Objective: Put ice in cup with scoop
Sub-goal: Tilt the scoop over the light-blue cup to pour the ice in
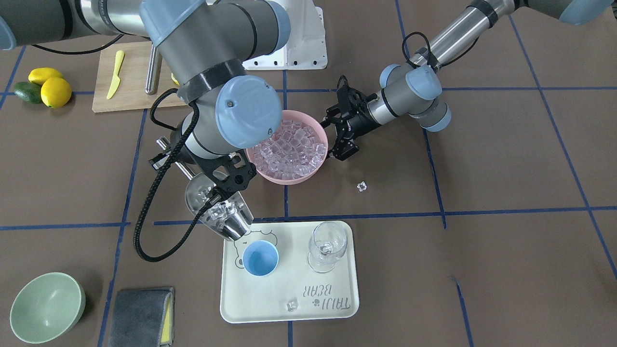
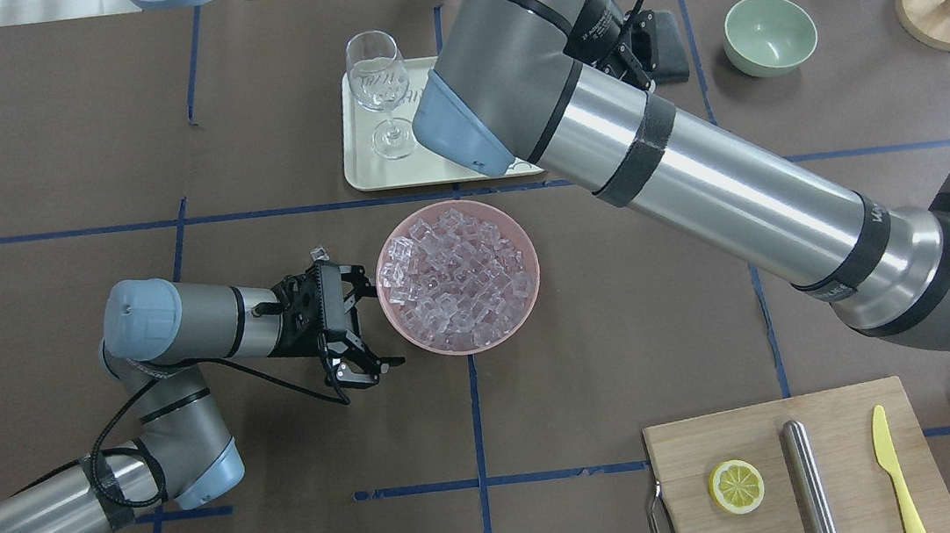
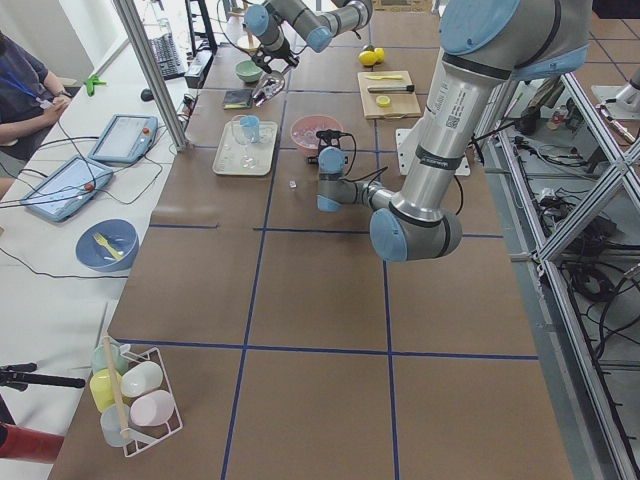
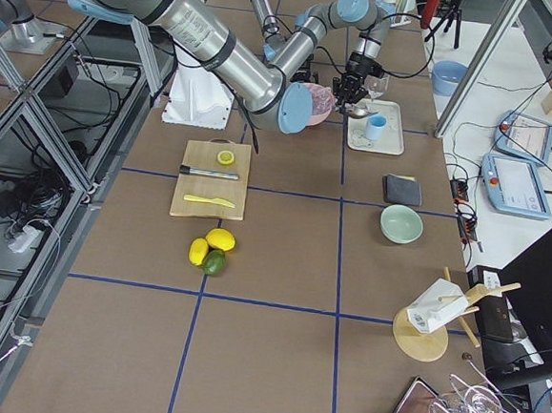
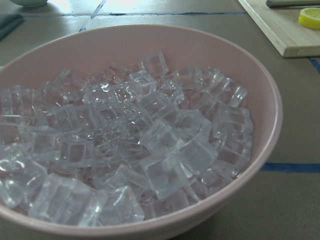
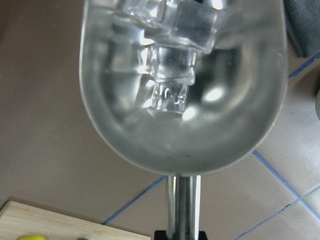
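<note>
Steel scoop (image 1: 219, 214) loaded with ice (image 1: 222, 210), tilted just above and beside the blue cup (image 1: 260, 258).
I read "TAIJI BEAR" on the cream tray (image 1: 289, 284) near the operators' edge of the desk (image 1: 482, 159); the cup stands on it. My right claw (image 1: 214, 188), arm stretched across, is clamped on the scoop's handle. My left claw (image 2: 369, 329) gapes wide just beside the pink bowl (image 1: 308, 178), heaped with more ice mid-desk.

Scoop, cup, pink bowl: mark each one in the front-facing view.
scoop (image 1: 237, 222), exterior front-facing view, steel wall near its front lip.
cup (image 1: 260, 259), exterior front-facing view, bare inside bottom.
pink bowl (image 1: 289, 180), exterior front-facing view, outer wall on the camera's side.
</note>
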